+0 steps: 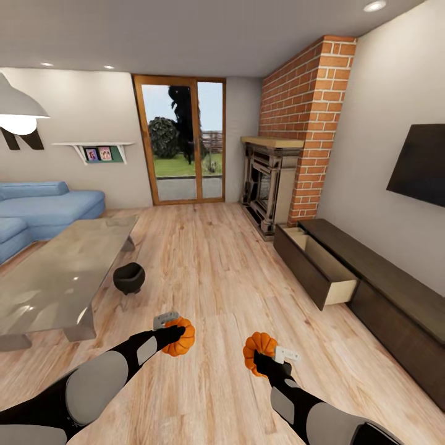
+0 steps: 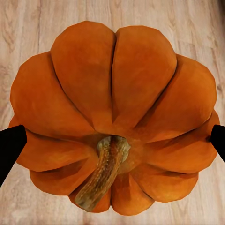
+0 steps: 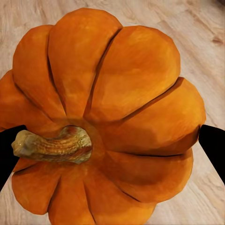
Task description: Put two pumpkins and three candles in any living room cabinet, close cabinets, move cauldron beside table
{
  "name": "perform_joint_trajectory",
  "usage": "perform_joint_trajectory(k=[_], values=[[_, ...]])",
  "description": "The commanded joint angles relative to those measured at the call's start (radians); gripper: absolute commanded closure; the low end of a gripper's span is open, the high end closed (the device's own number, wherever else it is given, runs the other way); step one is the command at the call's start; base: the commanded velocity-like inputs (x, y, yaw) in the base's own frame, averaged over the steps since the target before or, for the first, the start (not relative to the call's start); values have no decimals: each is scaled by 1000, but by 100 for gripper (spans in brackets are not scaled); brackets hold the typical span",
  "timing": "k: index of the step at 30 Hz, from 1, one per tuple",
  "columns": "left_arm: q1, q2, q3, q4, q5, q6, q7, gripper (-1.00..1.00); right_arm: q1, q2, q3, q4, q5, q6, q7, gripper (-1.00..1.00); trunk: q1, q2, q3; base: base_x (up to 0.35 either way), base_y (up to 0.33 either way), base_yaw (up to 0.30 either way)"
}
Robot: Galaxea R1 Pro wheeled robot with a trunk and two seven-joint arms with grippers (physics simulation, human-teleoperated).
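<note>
In the head view both arms reach forward low over the plank floor point(image 1: 216, 266), each carrying a pumpkin. The left pincer point(image 1: 176, 335) is clamped on one pumpkin point(image 1: 180, 337) at about 7 o'clock in that view, and the right pincer point(image 1: 262, 358) grips the other pumpkin point(image 1: 258, 352) at about 5 o'clock; the two fruits are near each other but apart, both held clear of the floor. The fingers themselves are mostly hidden behind the orange bodies.

In the left wrist view the pumpkin point(image 2: 115, 112) crowds the picture, stem toward the camera, with only the black tips of the fingers point(image 2: 11, 145) showing at either side. The right wrist view is much the same: pumpkin point(image 3: 103, 117) with its stem lying sideways and a dark finger point(image 3: 213, 150) pressed at each flank.

At 3 o'clock in the head view the long dark cabinet point(image 1: 395, 290) runs along the wall under the TV point(image 1: 420, 164), its near end cut off by the picture's edge. One drawer point(image 1: 318, 262) stands pulled out, its pale inside partly hidden by its own front. The black cauldron point(image 1: 129, 277) sits on the floor at 8 o'clock, just beside the glass-topped desk point(image 1: 55, 278), whose near corner is cropped. Beyond are a blue sofa point(image 1: 43, 210), the fireplace point(image 1: 267, 185) and the brick chimney point(image 1: 309, 123).
</note>
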Motion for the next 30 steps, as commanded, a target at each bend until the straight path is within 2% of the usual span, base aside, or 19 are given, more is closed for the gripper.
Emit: perform_joint_trajectory(k=[1, 7, 30], values=[[0, 0, 9, -2, -9, 5, -3, 100, -1, 0, 9, 0, -5, -2, -5, 100, 0, -1, -1, 5, 0, 0], [0, 0, 9, -2, -9, 9, -4, 100, -1, 0, 9, 0, -4, -3, -5, 100, 0, -1, -1, 216, 0, 0], [0, 0, 9, -2, -9, 11, -2, 100, -1, 0, 9, 0, -5, -3, -5, 100, 0, -1, -1, 328, 0, 0]])
